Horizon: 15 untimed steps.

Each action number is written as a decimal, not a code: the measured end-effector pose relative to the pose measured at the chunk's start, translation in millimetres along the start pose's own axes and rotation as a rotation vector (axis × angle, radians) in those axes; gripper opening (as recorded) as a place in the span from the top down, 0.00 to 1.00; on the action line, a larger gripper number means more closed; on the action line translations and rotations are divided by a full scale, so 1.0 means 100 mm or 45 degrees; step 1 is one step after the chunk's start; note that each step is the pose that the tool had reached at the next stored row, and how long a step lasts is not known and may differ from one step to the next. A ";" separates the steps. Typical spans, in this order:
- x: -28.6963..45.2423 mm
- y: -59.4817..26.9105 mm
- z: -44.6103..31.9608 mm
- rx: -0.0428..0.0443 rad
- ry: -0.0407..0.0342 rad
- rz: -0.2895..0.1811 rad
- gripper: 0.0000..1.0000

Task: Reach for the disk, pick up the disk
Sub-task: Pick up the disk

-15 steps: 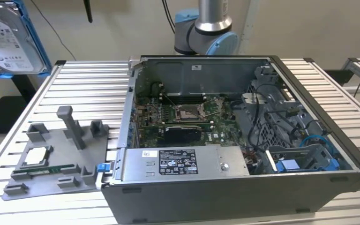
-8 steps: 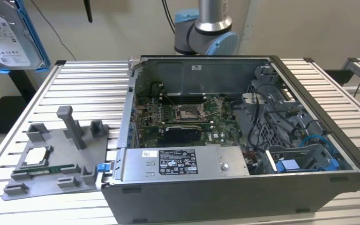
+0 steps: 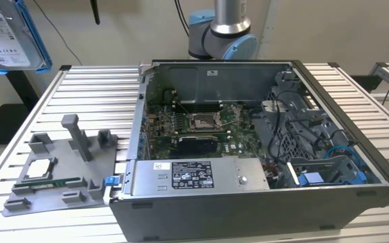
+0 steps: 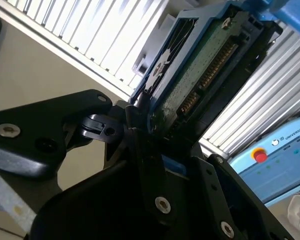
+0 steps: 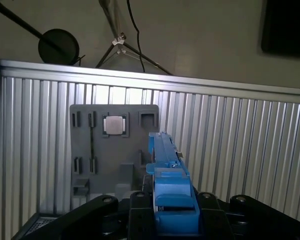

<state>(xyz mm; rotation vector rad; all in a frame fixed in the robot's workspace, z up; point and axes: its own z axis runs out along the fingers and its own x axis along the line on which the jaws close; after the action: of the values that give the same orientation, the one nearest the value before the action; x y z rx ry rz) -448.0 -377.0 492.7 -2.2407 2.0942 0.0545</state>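
Gripper [image 5: 174,202] is clamped on the disk [image 3: 8,35] by its blue frame, holding it aloft at the exterior view's upper left, well clear of the slatted table [image 3: 86,91]. The open computer case [image 3: 248,212] contains the motherboard [image 3: 201,126]. Beside it, the gray tray [image 3: 46,200] holds a small square chip [image 3: 39,167].

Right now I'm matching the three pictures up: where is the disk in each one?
Exterior view: the disk, up in the air at the exterior view's far left.
Second wrist view: the disk close up, circuit-board side showing, between the jaws.
First wrist view: the disk edge-on, blue frame toward the camera.
Shared landmark: the slatted table.
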 end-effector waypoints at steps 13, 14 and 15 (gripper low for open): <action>0.004 -0.063 -0.002 0.000 0.0000 0.000 1.00; 0.004 -0.063 -0.002 0.000 0.0001 0.000 1.00; 0.004 -0.063 -0.002 0.000 0.0000 0.000 1.00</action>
<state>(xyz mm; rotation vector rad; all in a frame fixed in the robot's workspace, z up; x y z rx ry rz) -441.7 -377.0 493.0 -2.2406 2.0944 0.0546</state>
